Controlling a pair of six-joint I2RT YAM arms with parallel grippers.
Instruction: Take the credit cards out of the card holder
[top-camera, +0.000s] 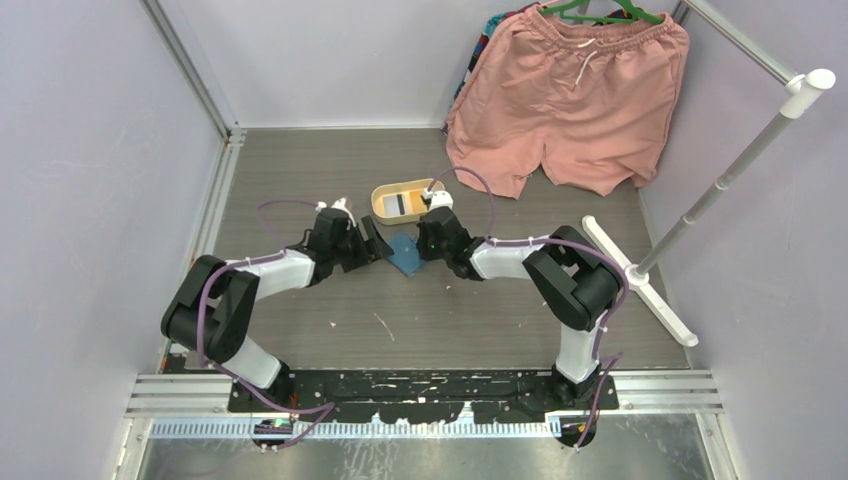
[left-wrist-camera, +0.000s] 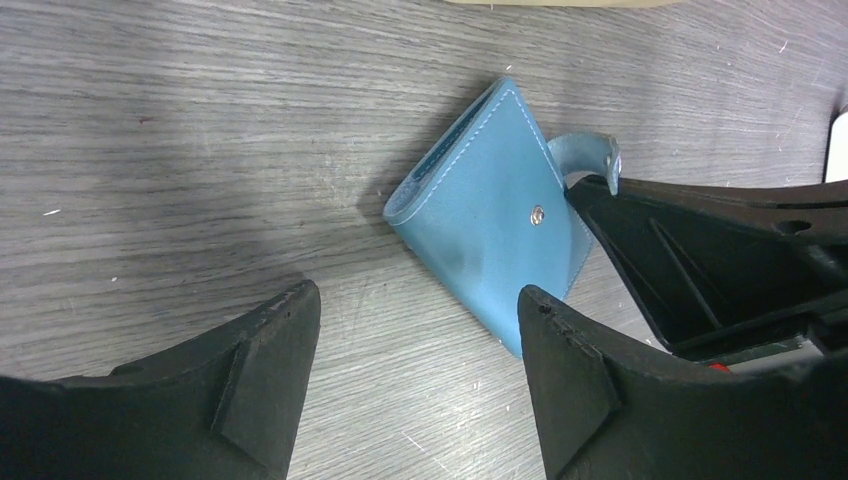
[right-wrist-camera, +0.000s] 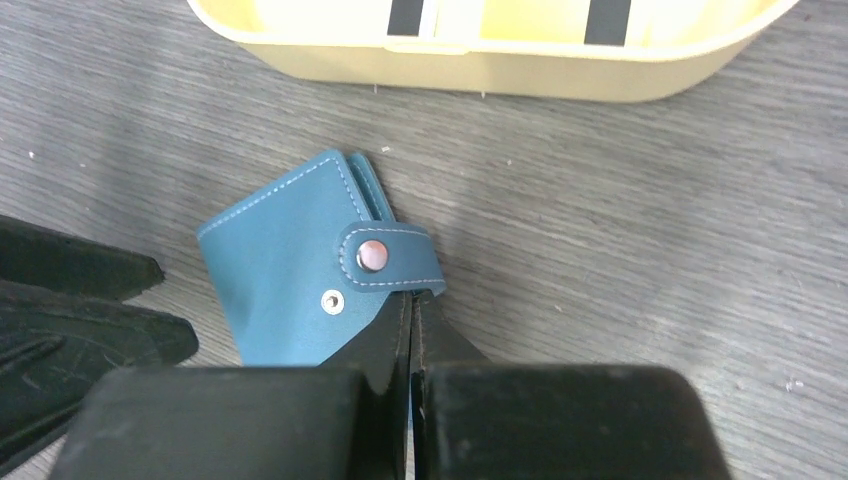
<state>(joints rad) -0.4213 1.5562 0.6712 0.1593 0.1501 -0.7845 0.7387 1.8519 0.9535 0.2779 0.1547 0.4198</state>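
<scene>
I am tucking my closed right end effector (right-wrist-camera: 412, 300) under the strap (right-wrist-camera: 385, 258) of the folded card holder (right-wrist-camera: 280, 270), which is lying on the table (right-wrist-camera: 600, 220) just left of it, with my left end effector (left-wrist-camera: 415, 295) gaping alongside.

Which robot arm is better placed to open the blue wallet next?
Probably right. The right pincer is shut with its tips under the strap of the wallet, ready to pull it open. The left pincer hangs open beside the wallet, touching nothing.

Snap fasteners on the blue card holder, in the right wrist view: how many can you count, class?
2. One snap sits on the strap; the other is on the card holder itself, on its outer face, below and left of the first. Any underneath would be hidden.
</scene>
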